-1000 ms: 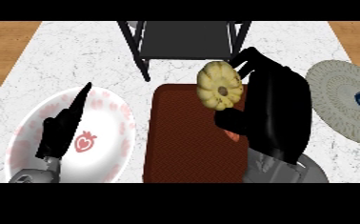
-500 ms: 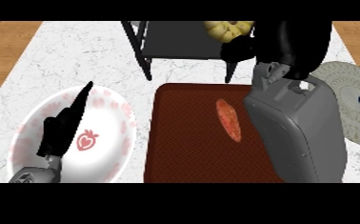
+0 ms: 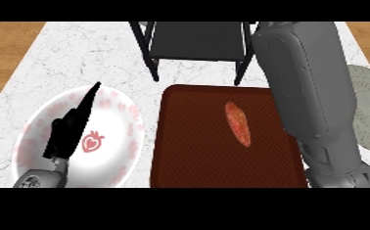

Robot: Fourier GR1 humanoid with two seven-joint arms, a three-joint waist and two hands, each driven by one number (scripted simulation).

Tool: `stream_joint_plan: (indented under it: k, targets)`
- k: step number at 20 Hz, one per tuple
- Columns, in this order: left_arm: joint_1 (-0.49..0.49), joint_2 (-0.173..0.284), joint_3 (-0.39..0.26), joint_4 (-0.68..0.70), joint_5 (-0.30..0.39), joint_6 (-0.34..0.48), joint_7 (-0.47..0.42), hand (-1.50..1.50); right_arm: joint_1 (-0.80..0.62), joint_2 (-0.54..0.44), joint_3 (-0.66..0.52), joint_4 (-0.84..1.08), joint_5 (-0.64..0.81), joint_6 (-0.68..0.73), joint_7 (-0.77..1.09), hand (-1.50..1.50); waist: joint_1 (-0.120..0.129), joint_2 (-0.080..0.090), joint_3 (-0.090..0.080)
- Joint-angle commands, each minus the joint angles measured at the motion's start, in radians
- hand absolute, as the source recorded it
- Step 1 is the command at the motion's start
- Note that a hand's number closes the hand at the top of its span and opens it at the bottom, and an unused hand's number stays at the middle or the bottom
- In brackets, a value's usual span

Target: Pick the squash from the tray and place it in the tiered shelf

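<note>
Squash not visible anywhere: the dark red tray (image 3: pixel 217 165) holds only a flat reddish oval item (image 3: pixel 238 123), and the right forearm (image 3: pixel 307 92) stretches up past the tiered shelf (image 3: pixel 196 40) with its hand beyond the frame, so its grip cannot be told. Judged late in the task, with the squash off the tray and placement or release unconfirmed. Left hand (image 3: pixel 70 128) rests open, fingers straight, over the white plate (image 3: pixel 119 106); the right forearm covers the shelf's right side.
</note>
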Motion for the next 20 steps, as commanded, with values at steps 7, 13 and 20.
stream_joint_plan:
  k: [7,13,20]
  targets:
    - [0.025,-0.061,-0.055,0.036,-0.010,-0.017,0.010,0.00,-0.096,-0.049,-0.090,0.387,-0.042,-0.151,-0.168,1.50,0.029,0.028,-0.014]
    - [0.006,-0.084,-0.065,0.035,-0.004,-0.024,0.029,0.00,-0.116,0.015,-0.151,0.462,-0.123,-0.162,-0.181,1.50,0.031,0.030,-0.013]
    - [-0.013,-0.053,-0.054,0.022,-0.003,-0.050,0.029,0.00,-0.061,0.080,-0.452,0.345,-0.421,-0.354,-0.244,-1.50,0.055,0.048,-0.007]
